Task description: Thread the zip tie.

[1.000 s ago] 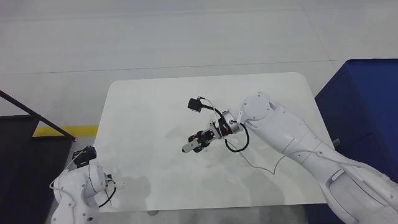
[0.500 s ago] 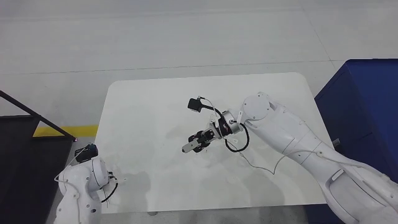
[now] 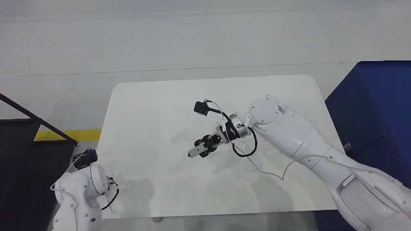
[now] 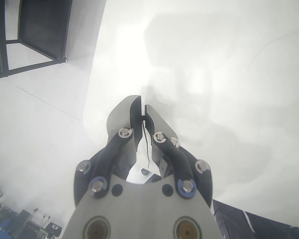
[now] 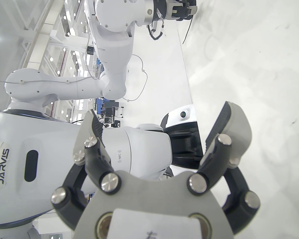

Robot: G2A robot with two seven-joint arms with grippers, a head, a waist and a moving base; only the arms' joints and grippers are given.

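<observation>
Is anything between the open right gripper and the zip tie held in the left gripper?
Nothing visible does. The left gripper is shut on the zip tie near the table edge. The right gripper is open over the table's middle, with only bare surface between them.

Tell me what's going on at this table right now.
The left end effector is shut on a thin black zip tie, held by a near corner of the white table. The right end effector hangs open and empty over the table's middle. The two are well apart, so no threading is under way yet.

1 overhead, 2 wrist-close, shared table [image 3: 148, 115]
</observation>
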